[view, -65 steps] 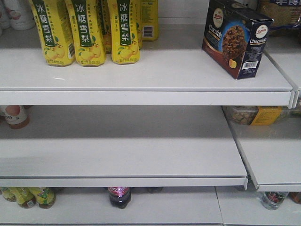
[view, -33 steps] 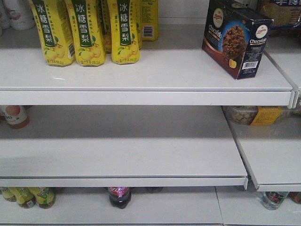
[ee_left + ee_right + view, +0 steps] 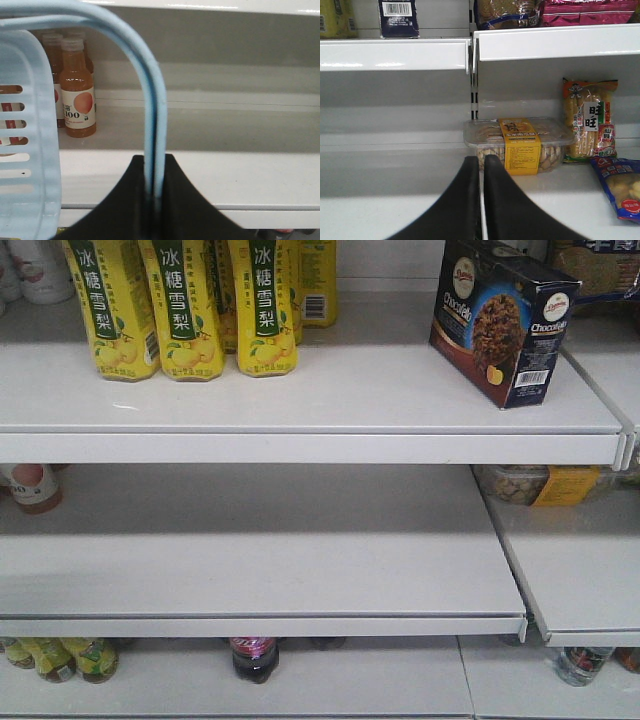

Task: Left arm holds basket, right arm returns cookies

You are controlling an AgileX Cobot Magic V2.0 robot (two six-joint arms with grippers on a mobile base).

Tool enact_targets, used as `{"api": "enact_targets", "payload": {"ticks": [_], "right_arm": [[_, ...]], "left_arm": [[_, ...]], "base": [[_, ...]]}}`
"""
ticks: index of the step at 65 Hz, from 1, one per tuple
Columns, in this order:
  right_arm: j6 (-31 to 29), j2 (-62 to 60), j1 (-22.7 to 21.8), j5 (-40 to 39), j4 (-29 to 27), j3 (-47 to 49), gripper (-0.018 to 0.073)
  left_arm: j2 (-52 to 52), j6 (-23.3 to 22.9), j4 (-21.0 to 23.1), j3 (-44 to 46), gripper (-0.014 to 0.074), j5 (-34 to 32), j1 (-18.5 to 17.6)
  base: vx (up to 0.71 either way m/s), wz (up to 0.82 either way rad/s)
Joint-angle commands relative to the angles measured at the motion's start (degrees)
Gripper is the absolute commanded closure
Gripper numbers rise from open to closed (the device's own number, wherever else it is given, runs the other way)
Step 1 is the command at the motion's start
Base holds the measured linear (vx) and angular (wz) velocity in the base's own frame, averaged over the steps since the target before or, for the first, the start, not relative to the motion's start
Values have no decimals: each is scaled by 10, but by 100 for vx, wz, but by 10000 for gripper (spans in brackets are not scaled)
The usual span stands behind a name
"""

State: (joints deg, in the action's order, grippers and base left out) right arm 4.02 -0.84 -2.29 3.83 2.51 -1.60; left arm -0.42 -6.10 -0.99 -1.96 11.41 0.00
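The cookies (image 3: 503, 320), a dark navy carton with a cookie photo, stand upright at the right end of the top shelf (image 3: 300, 405); the right wrist view shows the carton's barcode end (image 3: 398, 17) high up on the left. My left gripper (image 3: 154, 159) is shut on the two loop handles (image 3: 152, 110) of the light blue basket (image 3: 22, 150), whose slotted side fills the left of that view. My right gripper (image 3: 481, 162) is shut with nothing in it, in front of the middle shelf and well below the carton. Neither arm shows in the front view.
Yellow drink bottles (image 3: 185, 305) stand at the top shelf's left. Orange drink bottles (image 3: 77, 95) sit at the back of a shelf beyond the basket. A clear tub of biscuits (image 3: 517, 142) and snack bags (image 3: 590, 125) lie right of the shelf divider (image 3: 474, 100).
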Motion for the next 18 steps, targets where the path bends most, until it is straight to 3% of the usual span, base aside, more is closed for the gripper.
{"api": "enact_targets", "payload": {"ticks": [1, 18], "right_arm": [[-5, -6, -4, -46, 1, -11, 565], [-5, -6, -4, -46, 1, -11, 565]], "left_arm": [[-10, 8, -10, 18, 599, -56, 1], [-10, 8, -10, 18, 599, -56, 1]], "base": [[0, 0], [0, 0]]}}
